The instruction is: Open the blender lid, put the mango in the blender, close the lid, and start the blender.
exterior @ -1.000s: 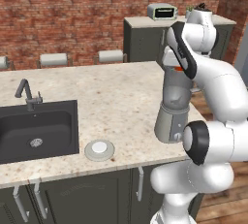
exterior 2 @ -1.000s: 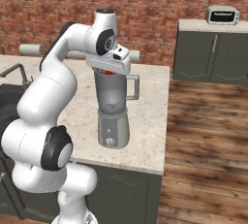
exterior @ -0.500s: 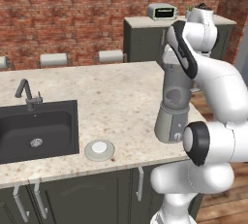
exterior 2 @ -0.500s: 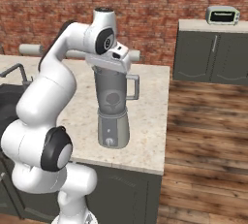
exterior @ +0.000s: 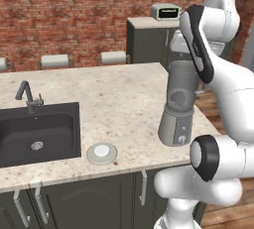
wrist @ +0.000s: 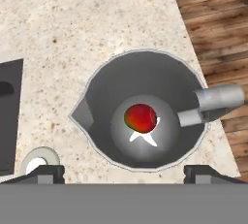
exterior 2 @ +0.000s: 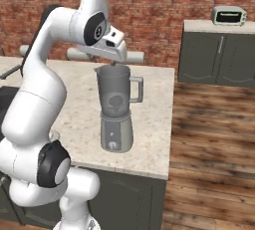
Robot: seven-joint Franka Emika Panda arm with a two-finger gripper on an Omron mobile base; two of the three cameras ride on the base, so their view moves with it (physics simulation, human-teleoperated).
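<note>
Fingers point(wrist: 124, 172) are spread wide and hold nothing; the two dark tips sit far apart at the bottom of the hand view, straight above the open jar. In the right base view the hand point(exterior 2: 113, 50) hangs just over the jar mouth.

Tall grey blender with translucent smoky jar and silver-grey base point(exterior 2: 116, 109) stands upright on the beige speckled stone table point(exterior: 114, 104), near its right end, side handle towards the wood floor point(exterior 2: 209, 139). Same blender in the left base view point(exterior: 178, 105), partly behind the white arm. Jar is uncovered.

Small roundish red mango with a darker green-yellow patch point(wrist: 141, 118) lies at the bottom of the jar, on the blade hub, clear of the jar walls.

Round flat light-grey blender lid with raised white centre cap point(exterior: 102, 153) lies flat on the table near the front edge, between the black sink point(exterior: 37, 134) and the blender base, apart from both. Part of it shows at the lower left of the hand view point(wrist: 39, 161).

Dark faucet point(exterior: 29, 95) stands behind the sink. Small toaster oven point(exterior 2: 228, 15) sits on the dark cabinet by the brick wall.
</note>
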